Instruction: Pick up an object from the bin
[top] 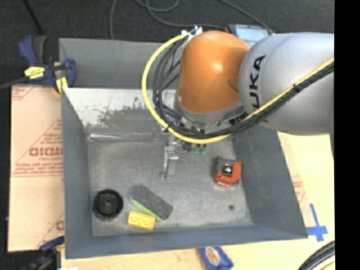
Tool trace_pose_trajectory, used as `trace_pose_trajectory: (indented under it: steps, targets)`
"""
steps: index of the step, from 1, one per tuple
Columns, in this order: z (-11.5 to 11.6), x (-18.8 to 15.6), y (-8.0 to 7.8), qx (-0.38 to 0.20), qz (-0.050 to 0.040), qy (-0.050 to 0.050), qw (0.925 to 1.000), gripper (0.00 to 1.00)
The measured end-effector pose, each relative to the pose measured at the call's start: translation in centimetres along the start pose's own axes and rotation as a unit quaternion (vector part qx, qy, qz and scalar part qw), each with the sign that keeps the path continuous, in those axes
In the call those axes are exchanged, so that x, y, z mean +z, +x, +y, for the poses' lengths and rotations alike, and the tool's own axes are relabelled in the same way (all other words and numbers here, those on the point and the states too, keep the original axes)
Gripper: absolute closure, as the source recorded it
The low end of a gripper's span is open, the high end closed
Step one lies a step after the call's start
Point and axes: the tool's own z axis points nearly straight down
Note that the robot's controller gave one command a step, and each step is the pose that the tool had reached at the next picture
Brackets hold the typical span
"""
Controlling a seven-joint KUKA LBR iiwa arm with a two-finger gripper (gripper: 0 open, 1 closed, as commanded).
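The gripper [169, 165] hung low over a bare part of the floor in the middle of the grey bin [76, 167], with nothing under it. I cannot tell whether it was spread or pressed together. The nearest thing was a grey oblong pad with a green edge; a small orange and black case [226, 172], like a tape measure, lay a little toward the view's right. The pad, a yellow block [140, 220] and a black round piece [107, 202] lay near the front wall. If the gripper descended here, it would probably close on nothing and touch the metal. The rounded case could also slip away when pinched. On the arm [292, 83] the letters "UKA" [256, 83] were readable. The label on the case was too small to read.
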Motion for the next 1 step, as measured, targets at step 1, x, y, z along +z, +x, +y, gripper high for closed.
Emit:
trace_pose_trajectory:
  steps: [1]
  targets:
    - [-0.10, 4.34, 1.66, -0.003, -0.0040, -0.001, 1.0000, 0.00]
